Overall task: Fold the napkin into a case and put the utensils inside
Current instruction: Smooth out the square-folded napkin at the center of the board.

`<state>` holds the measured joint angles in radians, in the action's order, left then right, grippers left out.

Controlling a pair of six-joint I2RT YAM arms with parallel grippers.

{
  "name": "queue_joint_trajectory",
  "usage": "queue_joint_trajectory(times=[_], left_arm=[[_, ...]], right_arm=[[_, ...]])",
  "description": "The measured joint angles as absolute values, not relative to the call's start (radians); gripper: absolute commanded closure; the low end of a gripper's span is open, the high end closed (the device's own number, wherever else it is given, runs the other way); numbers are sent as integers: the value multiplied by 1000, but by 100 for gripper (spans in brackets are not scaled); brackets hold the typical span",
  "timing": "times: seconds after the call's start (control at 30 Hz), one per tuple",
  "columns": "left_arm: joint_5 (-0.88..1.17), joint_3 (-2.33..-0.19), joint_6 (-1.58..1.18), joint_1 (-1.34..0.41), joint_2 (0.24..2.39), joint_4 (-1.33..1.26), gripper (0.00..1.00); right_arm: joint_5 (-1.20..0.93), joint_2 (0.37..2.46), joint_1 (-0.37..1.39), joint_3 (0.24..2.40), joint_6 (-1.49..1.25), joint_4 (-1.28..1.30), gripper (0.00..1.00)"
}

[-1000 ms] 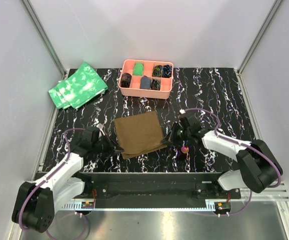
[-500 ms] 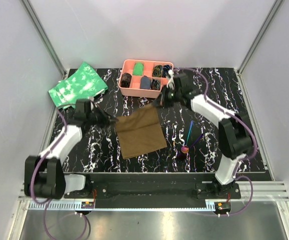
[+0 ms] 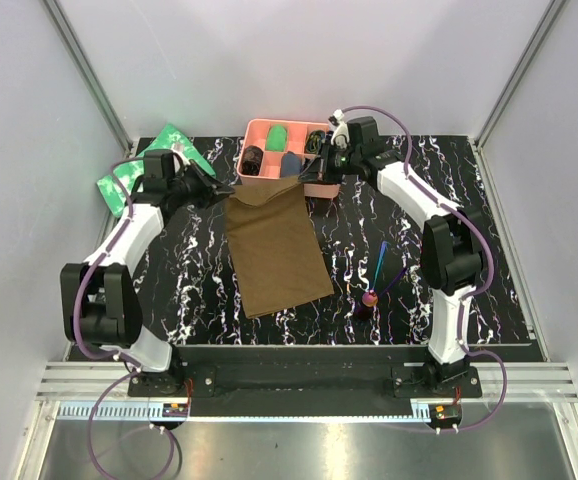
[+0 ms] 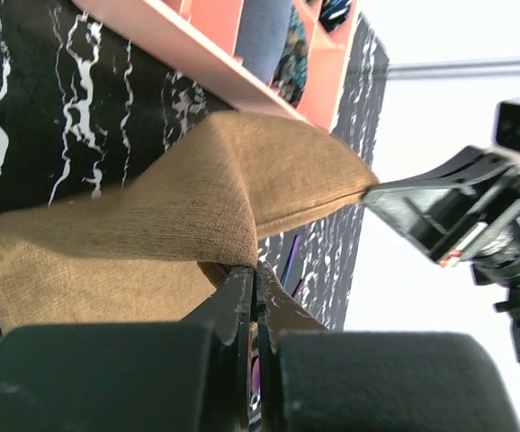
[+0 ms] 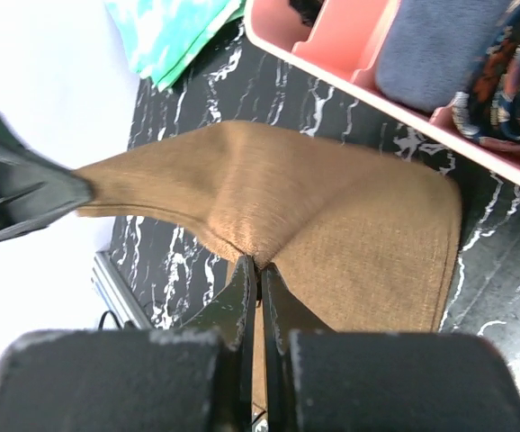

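The brown napkin (image 3: 277, 250) lies mid-table, and its far edge is raised and slack just in front of the pink tray. My left gripper (image 3: 219, 192) is shut on the far-left corner. My right gripper (image 3: 315, 181) is shut on the far-right corner. In the left wrist view the napkin (image 4: 197, 202) runs slack from my gripper (image 4: 254, 267) to the right gripper (image 4: 377, 192). In the right wrist view the napkin (image 5: 350, 207) spreads from my gripper (image 5: 259, 261) toward the left gripper (image 5: 82, 192). The utensils (image 3: 381, 262) lie to the napkin's right, one with a pink-red end (image 3: 369, 298).
The pink compartment tray (image 3: 271, 183) holds rolled cloths at the back, right behind both grippers; its wall (image 4: 188, 49) and its rim (image 5: 332, 54) show close in the wrist views. Green mottled cloths (image 3: 161, 160) lie at the back left.
Both arms have swung from the napkin's near side to its far side by the tray. The napkin's far edge now stands raised and slack farther back between the grippers.
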<state>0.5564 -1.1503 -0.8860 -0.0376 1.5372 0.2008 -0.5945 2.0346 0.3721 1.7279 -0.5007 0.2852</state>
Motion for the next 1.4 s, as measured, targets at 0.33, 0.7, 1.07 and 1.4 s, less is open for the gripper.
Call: queue_joint_trajectory(times=[0.33, 0.7, 1.07, 1.4], left_arm=[[580, -922, -842, -46, 1423, 207, 100], [564, -526, -910, -244, 1170, 156, 100], [542, -359, -947, -281, 1105, 130, 100], [557, -317, -977, -282, 1001, 134, 100]], right_arm=[[-651, 2008, 372, 1634, -489, 299, 100], [-667, 1790, 372, 1143, -476, 330, 100], [-675, 1689, 372, 942, -475, 282, 100], [-691, 1655, 372, 841, -479, 253, 100]])
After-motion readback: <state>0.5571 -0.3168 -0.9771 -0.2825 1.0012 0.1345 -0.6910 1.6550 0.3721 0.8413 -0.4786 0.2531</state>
